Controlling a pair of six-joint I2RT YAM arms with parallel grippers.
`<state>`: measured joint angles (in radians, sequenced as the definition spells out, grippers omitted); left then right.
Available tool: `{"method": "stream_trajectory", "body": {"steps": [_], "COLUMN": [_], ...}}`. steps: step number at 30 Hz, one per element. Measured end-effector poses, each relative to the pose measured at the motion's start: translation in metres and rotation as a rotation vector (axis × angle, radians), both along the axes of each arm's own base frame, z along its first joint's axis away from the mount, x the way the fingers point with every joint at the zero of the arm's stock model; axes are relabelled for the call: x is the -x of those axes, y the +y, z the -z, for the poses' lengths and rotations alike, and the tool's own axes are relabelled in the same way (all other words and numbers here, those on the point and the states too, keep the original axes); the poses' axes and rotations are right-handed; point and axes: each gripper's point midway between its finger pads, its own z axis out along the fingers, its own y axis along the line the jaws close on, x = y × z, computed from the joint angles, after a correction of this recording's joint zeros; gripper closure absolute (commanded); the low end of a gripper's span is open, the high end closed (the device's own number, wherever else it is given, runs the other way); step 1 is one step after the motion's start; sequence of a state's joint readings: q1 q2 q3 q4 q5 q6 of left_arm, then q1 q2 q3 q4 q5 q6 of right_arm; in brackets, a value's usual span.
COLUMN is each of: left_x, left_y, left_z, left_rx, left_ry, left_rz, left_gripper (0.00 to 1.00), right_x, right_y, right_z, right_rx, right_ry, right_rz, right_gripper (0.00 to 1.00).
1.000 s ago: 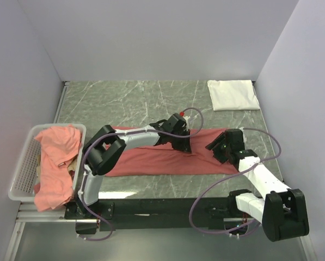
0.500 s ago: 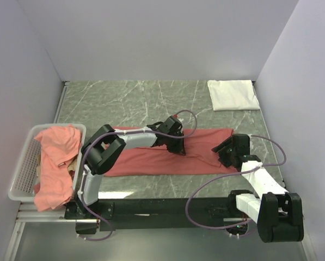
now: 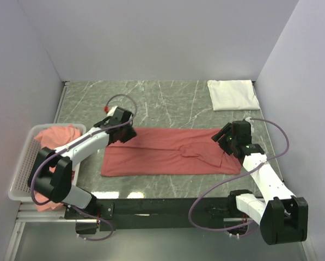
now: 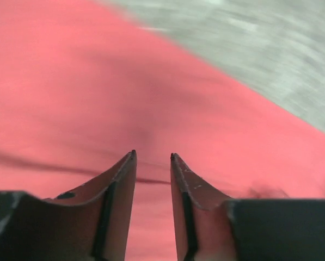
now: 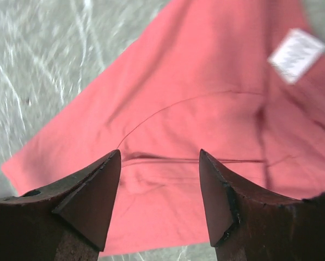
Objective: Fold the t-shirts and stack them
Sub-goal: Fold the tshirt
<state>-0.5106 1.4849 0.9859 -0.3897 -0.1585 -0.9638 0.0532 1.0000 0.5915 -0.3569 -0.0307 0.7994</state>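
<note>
A coral-red t-shirt (image 3: 167, 152) lies folded into a long band across the middle of the table. My left gripper (image 3: 124, 133) hovers over its far left corner, open, with only red cloth (image 4: 97, 81) showing beneath the gap between its tips (image 4: 152, 156). My right gripper (image 3: 223, 138) hangs over the shirt's right end, open and holding nothing (image 5: 159, 155); the white neck label (image 5: 297, 54) shows ahead of it. A folded white t-shirt (image 3: 233, 94) rests at the far right corner. More salmon t-shirts (image 3: 56, 157) are heaped in the basket.
The white mesh basket (image 3: 22, 174) stands at the table's left edge, with cloth spilling over its near side. Grey walls close in the table on the left, back and right. Marbled tabletop (image 3: 151, 100) shows behind the red shirt.
My left gripper has swung from the shirt's middle to its far left corner and opened. The shirt now lies flatter. The right gripper has shifted slightly back and stays open.
</note>
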Motion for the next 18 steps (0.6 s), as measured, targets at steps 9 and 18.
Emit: {"method": "stream_trajectory", "body": {"steps": [9, 18], "left_x": [0.033, 0.021], "left_y": [0.117, 0.138], "left_z": [0.04, 0.046], "left_rx": [-0.094, -0.064], "left_ry": [0.123, 0.118], "left_rz": [-0.421, -0.556], "left_gripper": [0.52, 0.55], "right_x": [-0.004, 0.0], "right_y": [0.051, 0.104], "right_z": [0.003, 0.013], "right_rx": [0.045, 0.053], "right_ry": [0.048, 0.089], "right_rz": [-0.189, -0.357], "right_gripper": [0.35, 0.37]}}
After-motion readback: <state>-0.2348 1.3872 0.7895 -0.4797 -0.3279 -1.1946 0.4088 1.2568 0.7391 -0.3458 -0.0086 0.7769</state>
